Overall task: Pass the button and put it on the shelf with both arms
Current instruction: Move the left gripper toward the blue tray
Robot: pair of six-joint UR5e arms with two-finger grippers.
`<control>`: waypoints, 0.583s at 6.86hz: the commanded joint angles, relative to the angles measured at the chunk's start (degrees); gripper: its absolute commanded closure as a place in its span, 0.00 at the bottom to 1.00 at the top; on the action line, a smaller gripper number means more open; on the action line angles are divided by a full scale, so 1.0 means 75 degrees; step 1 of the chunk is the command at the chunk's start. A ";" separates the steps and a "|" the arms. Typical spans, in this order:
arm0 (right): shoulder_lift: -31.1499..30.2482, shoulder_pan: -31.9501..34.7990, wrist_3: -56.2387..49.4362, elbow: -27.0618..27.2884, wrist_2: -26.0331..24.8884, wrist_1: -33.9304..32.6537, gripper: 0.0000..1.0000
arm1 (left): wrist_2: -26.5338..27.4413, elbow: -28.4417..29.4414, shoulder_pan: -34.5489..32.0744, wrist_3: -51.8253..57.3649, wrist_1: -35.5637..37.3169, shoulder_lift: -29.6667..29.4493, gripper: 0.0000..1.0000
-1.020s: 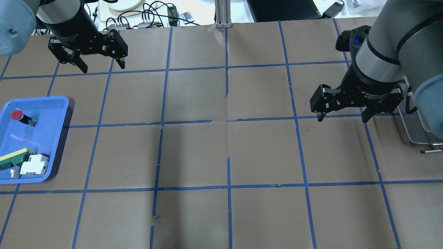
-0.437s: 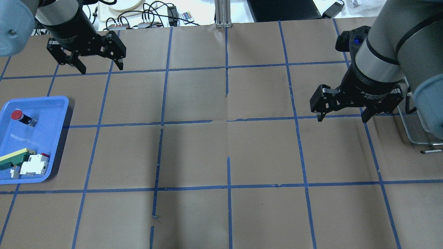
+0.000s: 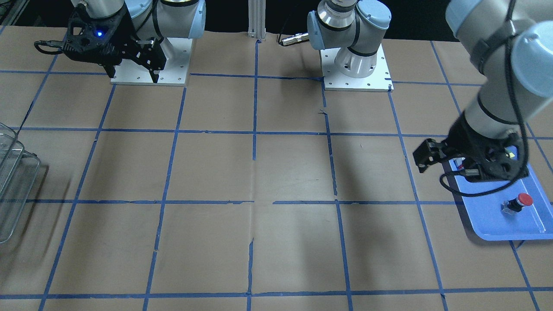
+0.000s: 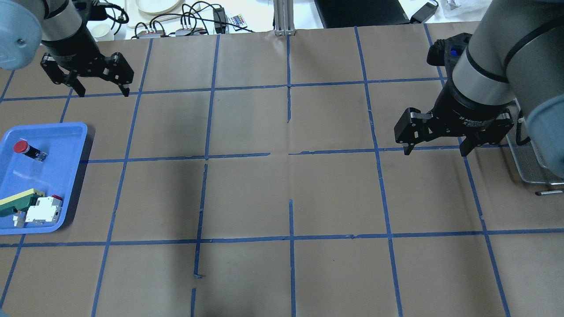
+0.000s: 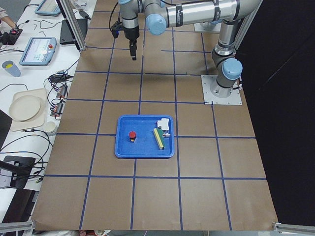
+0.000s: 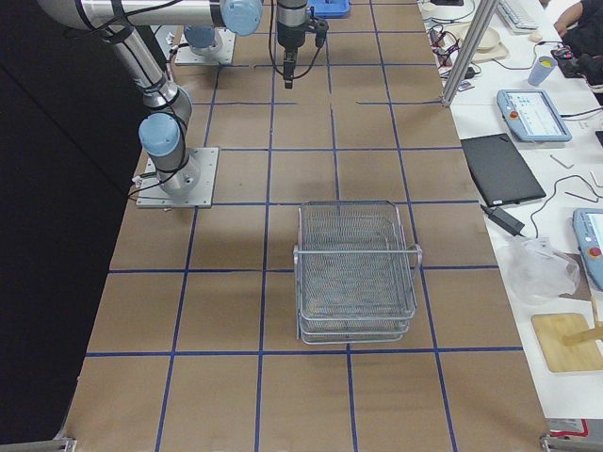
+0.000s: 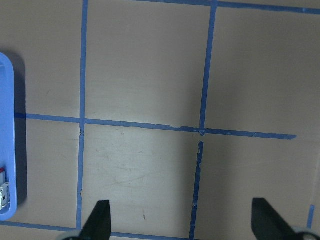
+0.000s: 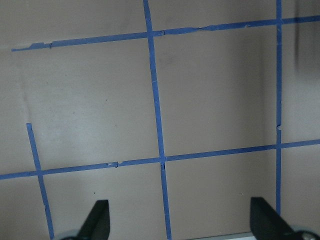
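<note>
Since a second ago my left gripper point(image 4: 104, 93) has swung toward the left edge of the overhead view, while the right gripper point(image 4: 436, 152) sits where it was. Both have their fingers spread wide with nothing between them. From the left wrist camera I see mostly taped brown table point(image 4: 282, 189) below, with the blue tray point(image 4: 59, 145) only at the edge, so that gripper hangs beside the tray, not over it. The button point(image 4: 21, 147) stands upright in the tray's far half, untouched. It is well apart from the white-and-red block point(image 4: 43, 210) and the green-and-yellow piece point(image 4: 17, 200), which lie against each other at the near end. The wire shelf point(image 6: 356, 273) stands upright at the table's other end, near my right gripper.
</note>
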 commanded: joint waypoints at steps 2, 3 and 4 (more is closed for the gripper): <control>0.0018 0.0000 0.0048 0.0011 -0.0004 -0.0003 0.00 | 0.0110 0.0108 0.1567 0.2872 0.1436 -0.1026 0.00; 0.0030 0.0000 0.0083 0.0012 0.0020 -0.0015 0.00 | 0.0052 0.0096 0.2326 0.3800 0.1698 -0.1239 0.01; 0.0030 0.0000 0.0037 0.0023 -0.0015 -0.0015 0.00 | -0.0320 0.0061 0.2925 0.4900 0.1805 -0.1403 0.01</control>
